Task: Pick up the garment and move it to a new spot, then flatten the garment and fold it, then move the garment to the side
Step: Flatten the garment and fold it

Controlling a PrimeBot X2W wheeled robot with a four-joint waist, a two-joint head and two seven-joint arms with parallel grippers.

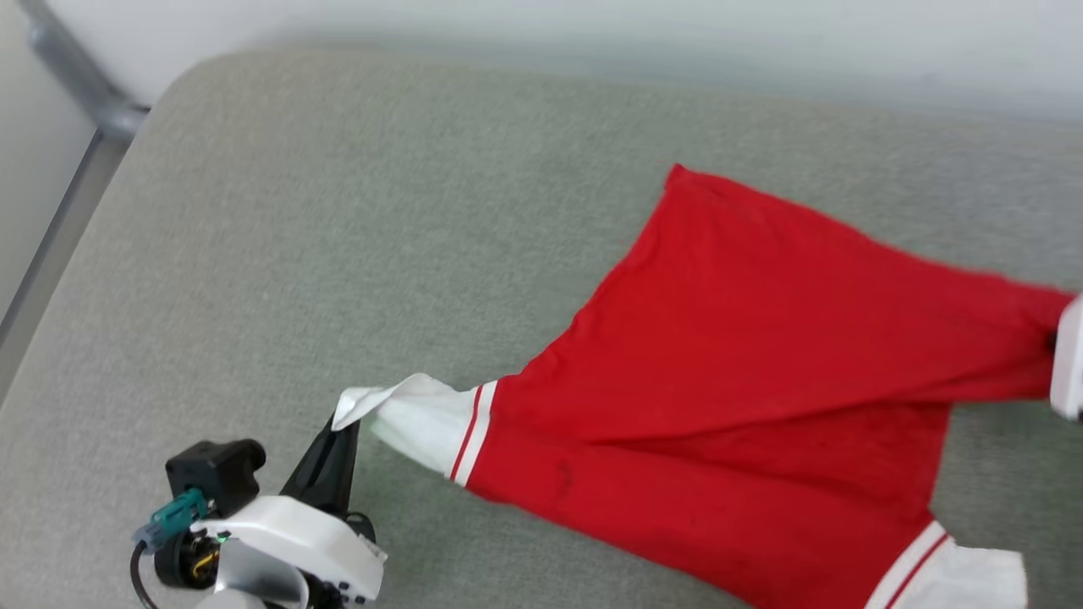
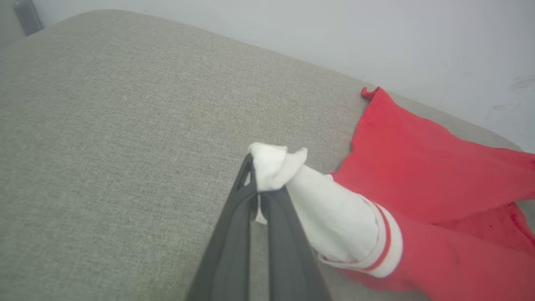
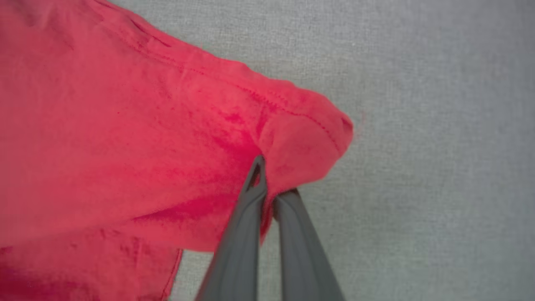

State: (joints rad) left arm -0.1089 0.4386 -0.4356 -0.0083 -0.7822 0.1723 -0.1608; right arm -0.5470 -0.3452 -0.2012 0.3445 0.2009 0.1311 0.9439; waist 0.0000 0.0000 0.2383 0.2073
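Head view: you see the garment [image 1: 719,338] spread over the right half of the grey cushion [image 1: 338,211], red body uppermost, with no lettering showing on this face. One red corner points toward the cushion's far edge. The left gripper [image 1: 347,430] sits near the cushion's front left; its two dark fingers are pressed together on the tip of a white sleeve [image 1: 423,419], and the cloth runs in long creases from there toward the right. At the picture's right edge a pale piece of the right arm [image 1: 1068,355] meets the red cloth, but you cannot see its fingers here. A second white sleeve [image 1: 960,575] lies by the cushion's near edge on the right.

Left wrist view: your left gripper [image 2: 259,190] is closed, with the bunched white cuff pinched between the fingertips and poking out above them. The sleeve widens away to its red-striped seam and the red body beyond. A pale wall [image 2: 376,42] stands behind the cushion's far edge.

Right wrist view: your right gripper [image 3: 272,188] is closed too, its fingers clamped on a stitched red corner of the garment [image 3: 125,125]. That corner folds over the fingertips. Bare grey cushion [image 3: 439,146] shows to the right of the cloth.
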